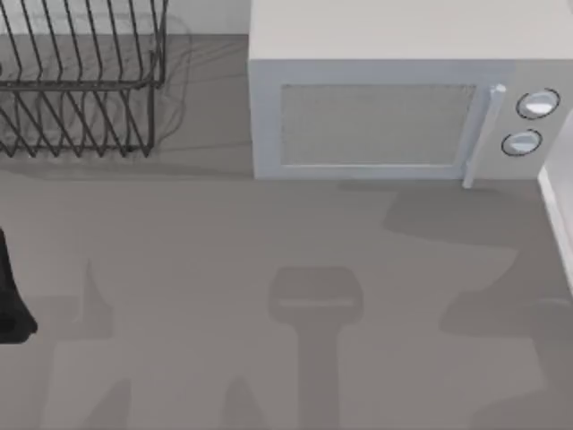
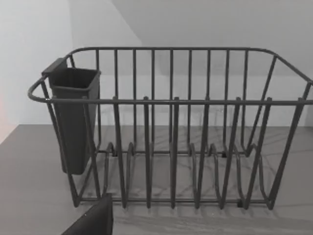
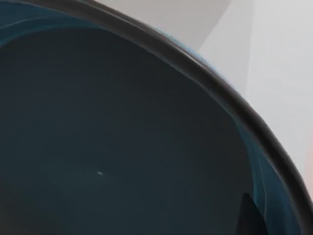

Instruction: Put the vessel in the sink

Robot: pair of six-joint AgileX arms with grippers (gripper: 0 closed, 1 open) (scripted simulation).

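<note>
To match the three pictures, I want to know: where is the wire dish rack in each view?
Top view: dish rack in the upper left corner, left of the microwave.
Left wrist view: dish rack across the middle, standing on the table.
Right wrist view: the bowl, its teal inside close up.
Shared landmark: the grey table.

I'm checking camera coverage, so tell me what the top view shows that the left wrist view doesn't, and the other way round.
The top view alone shows the white microwave with its two round knobs, standing to the right of the wire dish rack, and the dark left arm at the table's left edge. The left wrist view alone shows the dark cutlery cup hung on one end of the rack, and the rack's row of plate dividers seen from the side. Both share the rack and the grey table.
</note>
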